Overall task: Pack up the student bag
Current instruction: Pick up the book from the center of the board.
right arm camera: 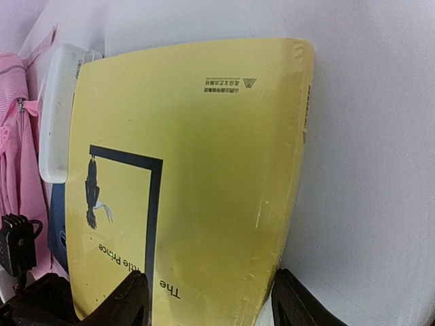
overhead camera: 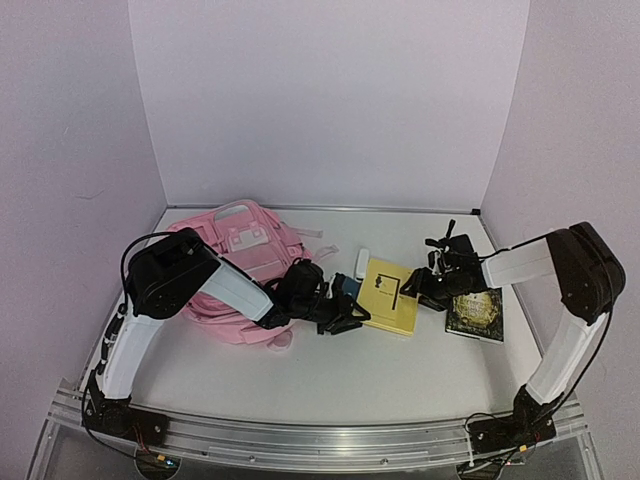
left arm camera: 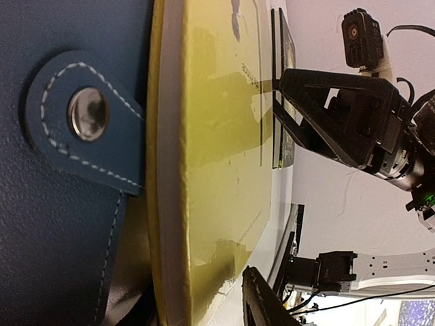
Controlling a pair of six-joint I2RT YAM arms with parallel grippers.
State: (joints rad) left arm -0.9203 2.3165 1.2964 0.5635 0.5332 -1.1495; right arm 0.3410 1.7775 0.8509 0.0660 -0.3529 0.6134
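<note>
Two pincers are crowding one yellow book [overhead camera: 392, 297], so I'm reading this as the pick-up step for that book. The right pincer [overhead camera: 410, 288] is sitting at the book's right-arm edge, released, with its fingers [right arm camera: 126, 302] spreading either side of the cover's near corner and not clamping. The left pincer [overhead camera: 345, 318] is pressing in at the book's opposite edge, right against a blue snap case [left arm camera: 61, 204] that is touching the book and seemingly tucking under it. Can't tell whether that pincer is released or clenched, though both fingers are showing in its wrist view. The student bag [overhead camera: 235, 262] is lying on the counter [overhead camera: 330, 390] beyond the case from the book, near but apart. My guess at the next move: the right pincer is going to need to clench the book's edge and lift it clear of the case before heading to the bag. Can't tell whether the bag's opening is unzipped.
</note>
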